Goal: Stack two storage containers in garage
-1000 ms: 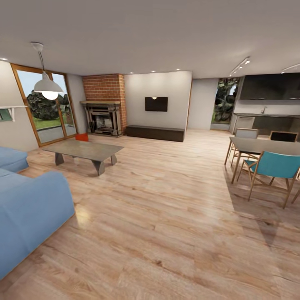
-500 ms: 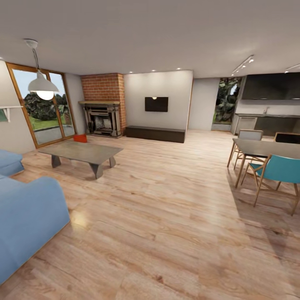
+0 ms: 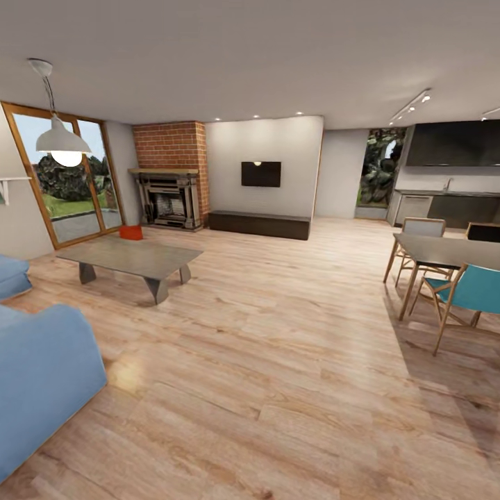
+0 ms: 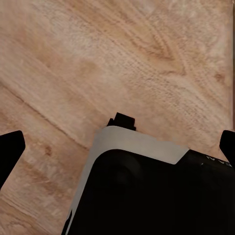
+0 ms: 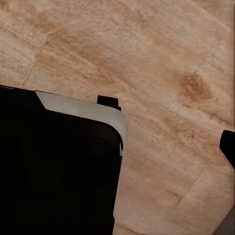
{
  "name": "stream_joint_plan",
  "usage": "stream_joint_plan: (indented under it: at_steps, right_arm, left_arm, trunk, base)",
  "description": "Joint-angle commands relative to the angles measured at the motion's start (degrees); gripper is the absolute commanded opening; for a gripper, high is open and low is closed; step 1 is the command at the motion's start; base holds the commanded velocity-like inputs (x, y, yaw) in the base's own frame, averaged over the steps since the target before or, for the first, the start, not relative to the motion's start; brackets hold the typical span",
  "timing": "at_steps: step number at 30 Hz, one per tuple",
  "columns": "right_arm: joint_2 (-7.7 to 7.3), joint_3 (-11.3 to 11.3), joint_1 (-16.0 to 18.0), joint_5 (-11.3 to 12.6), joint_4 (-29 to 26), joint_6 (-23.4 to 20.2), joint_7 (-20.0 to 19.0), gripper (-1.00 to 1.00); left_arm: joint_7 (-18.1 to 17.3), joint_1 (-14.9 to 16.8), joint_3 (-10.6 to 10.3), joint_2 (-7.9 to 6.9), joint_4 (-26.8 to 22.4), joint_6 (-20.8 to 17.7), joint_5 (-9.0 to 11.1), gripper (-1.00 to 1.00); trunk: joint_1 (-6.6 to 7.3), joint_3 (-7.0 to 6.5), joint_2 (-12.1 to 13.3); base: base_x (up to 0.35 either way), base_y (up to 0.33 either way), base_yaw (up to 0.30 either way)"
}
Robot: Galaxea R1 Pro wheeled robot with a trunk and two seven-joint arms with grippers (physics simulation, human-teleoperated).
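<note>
I am in the living room, with its brick fireplace point(image 3: 170, 173), black wall TV point(image 3: 261, 173) and long dark low cabinet point(image 3: 260, 224). A red-orange storage container point(image 3: 130, 232) sits far off on the wood planks, just beyond the grey coffee table point(image 3: 132, 255), near the fireplace. My left gripper point(image 4: 117, 147) is open over bare planks, its dark fingertips point(image 4: 10, 152) wide apart at the frame edges. My right gripper point(image 5: 117, 147) also looks open, with one fingertip point(image 5: 228, 147) showing at the edge. Both hold nothing. The garage is out of view.
A blue sofa point(image 3: 42, 375) stands close at the left. The dining table point(image 3: 444, 251) with a teal chair point(image 3: 472, 292) is at the right. A pendant lamp point(image 3: 62, 142) hangs at the left by the glass door point(image 3: 69, 180). Open plank floor stretches ahead.
The whole head view has shifted: the sofa and coffee table slid leftward and the dining set rightward, as from the camera moving forward. Nothing in the room itself has moved.
</note>
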State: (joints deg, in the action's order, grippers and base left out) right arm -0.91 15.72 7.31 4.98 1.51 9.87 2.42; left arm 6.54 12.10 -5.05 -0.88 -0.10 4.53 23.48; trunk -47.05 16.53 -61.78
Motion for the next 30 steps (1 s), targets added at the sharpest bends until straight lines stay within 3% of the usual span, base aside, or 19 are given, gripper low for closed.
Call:
stream_joint_plan:
  at_steps: [1, 30]
  right_arm:
    - [0.02, 0.5, 0.1, 0.5, 0.2, 0.3, 0.1, 1.0]
    - [0.03, 0.5, 0.1, 0.5, 0.2, 0.4, 0.1, 1.0]
  left_arm:
    - [0.1, 0.0, -0.5, 0.01, 0.0, 0.1, 0.4, 1.0]
    - [0.1, 0.0, -0.5, 0.01, 0.0, 0.0, 0.4, 1.0]
  trunk:
    - [-0.04, 0.07, 0.0]
    - [-0.04, 0.07, 0.0]
  base:
    - [0.322, 0.0, 0.0]
    - [0.322, 0.0, 0.0]
